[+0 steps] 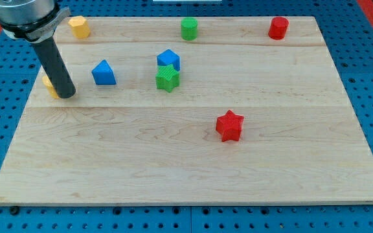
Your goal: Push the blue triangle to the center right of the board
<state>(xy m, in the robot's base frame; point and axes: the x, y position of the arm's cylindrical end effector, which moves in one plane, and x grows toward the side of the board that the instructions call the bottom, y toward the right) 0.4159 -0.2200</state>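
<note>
While ridged, blue triangle (pixel 103 73) sits right of my tip (pixel 68 96).

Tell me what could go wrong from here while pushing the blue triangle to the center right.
1. My tip sits left of the blue triangle; a straight rightward push likely drives it into the green star and blue block.
2. An off-centre push may turn the triangle.
</note>
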